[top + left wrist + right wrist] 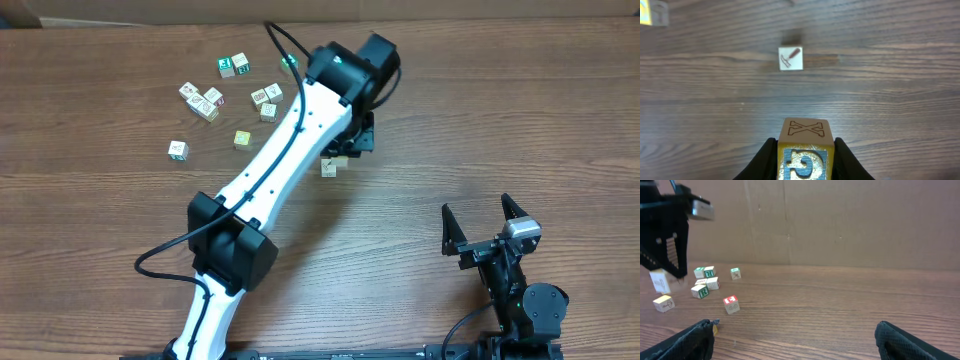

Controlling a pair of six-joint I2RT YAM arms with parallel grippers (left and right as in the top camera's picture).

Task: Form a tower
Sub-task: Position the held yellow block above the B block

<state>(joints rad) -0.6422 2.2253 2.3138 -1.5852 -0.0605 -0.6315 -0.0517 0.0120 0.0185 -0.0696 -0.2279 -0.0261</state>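
Note:
My left gripper (805, 146) is shut on a wooden cube (805, 134) with a brown X on its top face and a pale letter on a blue, yellow-framed face. It hangs above the table. On the wood ahead of it lies a single white cube with a hammer picture (790, 58); from overhead this cube (328, 166) sits just beside the left gripper (350, 146). In the right wrist view the held cube (660, 282) hovers over another, yellow-topped cube (663, 303). No tower is in view. My right gripper (480, 212) rests open and empty at the front right.
Several loose picture cubes (215, 100) are scattered at the back left of the wooden table (450, 110). One red-topped cube (730, 304) lies apart from them. A cardboard wall (840, 220) closes the far side. The left arm (270, 170) crosses the table diagonally.

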